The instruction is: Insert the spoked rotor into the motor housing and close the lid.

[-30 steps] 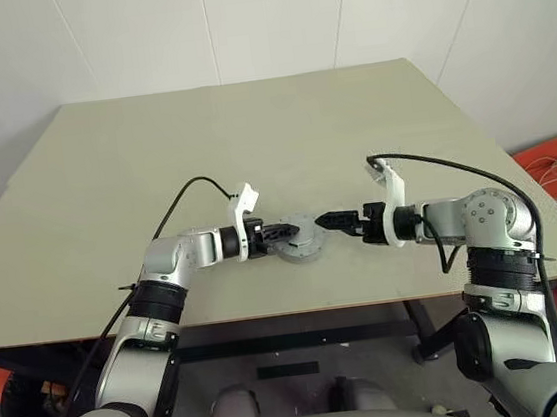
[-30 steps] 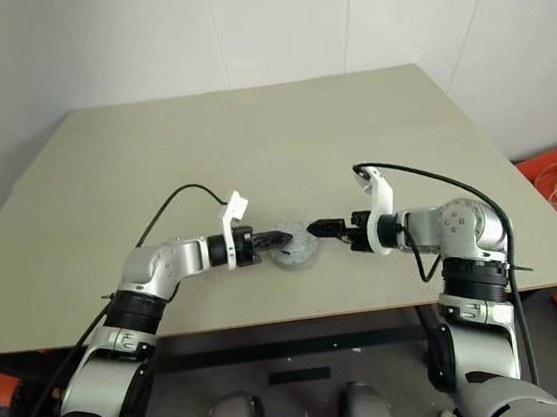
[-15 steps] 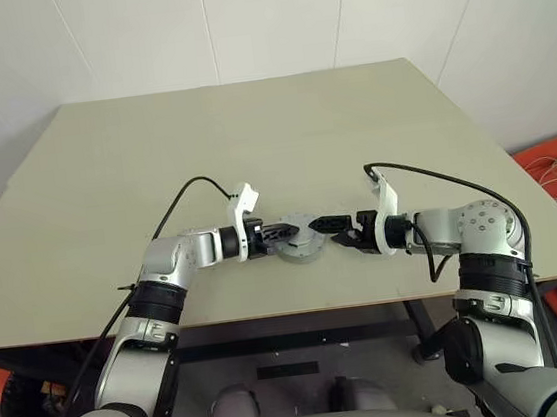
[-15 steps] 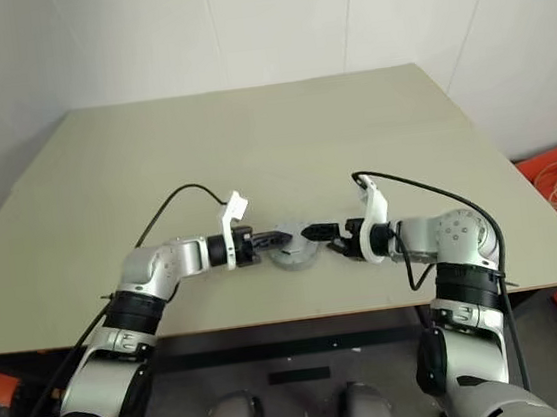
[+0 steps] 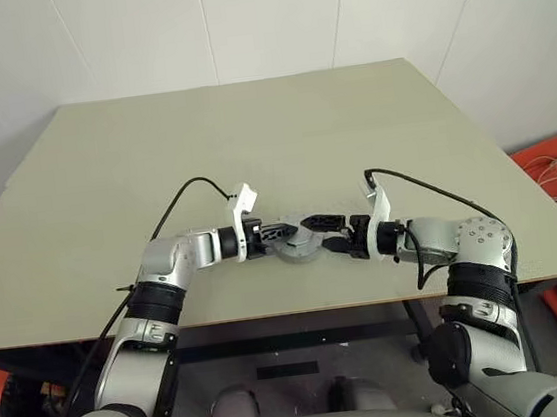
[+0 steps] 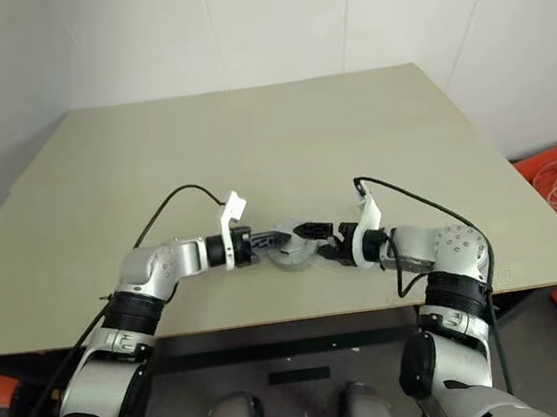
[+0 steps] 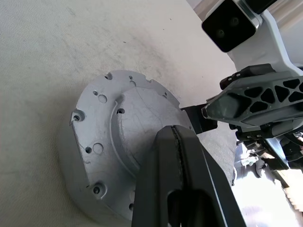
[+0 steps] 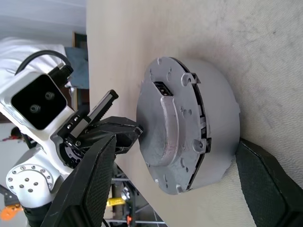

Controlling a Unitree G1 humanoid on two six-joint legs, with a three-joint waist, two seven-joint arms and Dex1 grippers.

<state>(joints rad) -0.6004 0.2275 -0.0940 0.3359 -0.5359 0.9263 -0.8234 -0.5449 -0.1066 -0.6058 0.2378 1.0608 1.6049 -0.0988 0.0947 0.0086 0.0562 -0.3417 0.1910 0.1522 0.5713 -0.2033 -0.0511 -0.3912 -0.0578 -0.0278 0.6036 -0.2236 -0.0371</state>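
While left tool (image 5: 279,233) presses shut atop lid (image 7: 113,142), right tool (image 5: 322,234) straddles it wide

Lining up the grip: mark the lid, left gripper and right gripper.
lid (image 8: 163,127): right wrist view, raised centre of its top face.
left gripper (image 7: 177,146): left wrist view, shut fingertips.
right gripper (image 5: 317,232): left eye view, between open fingertips.

The head's two eye views looked forward and down on the table (image 5: 104,178) from well above. Each wrist view looked along its own fingers, very near the lid (image 8: 161,127) between them; all four shared that lid.
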